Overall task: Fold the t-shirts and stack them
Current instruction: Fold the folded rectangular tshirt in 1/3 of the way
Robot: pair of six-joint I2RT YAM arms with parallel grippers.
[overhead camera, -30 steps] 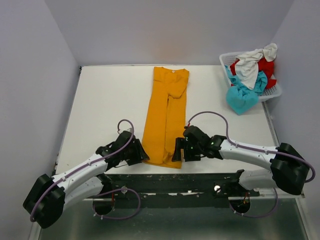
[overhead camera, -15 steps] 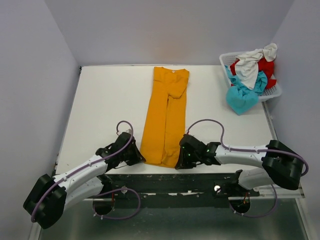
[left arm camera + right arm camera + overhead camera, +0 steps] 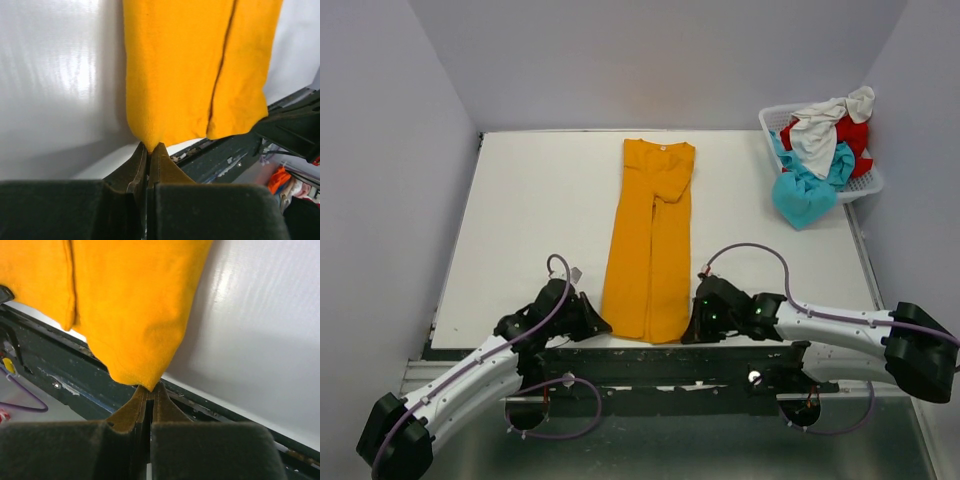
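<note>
Dragging, both arms: over the last second the left pincer [image 3: 592, 322] and right pincer [image 3: 692, 325] have backed toward the near edge of the table [image 3: 530, 200]. The orange shirt [image 3: 650, 240] has slid with them, its collar end drawing a little off the far edge. Each pincer is pressed together on one hem corner (the wrist views show cloth nipped at the very tips).

Reading: strip pulled straight and flat, likely ready for a fold across its length.

The shirt starts between the pincers and stretches away from them. Its long axis runs out ahead, hem nearest and collar farthest, the far end leaning slightly right.

The remaining shirts [image 3: 805, 195] sit in the basket [image 3: 767, 118], far out beyond the right pincer.
</note>
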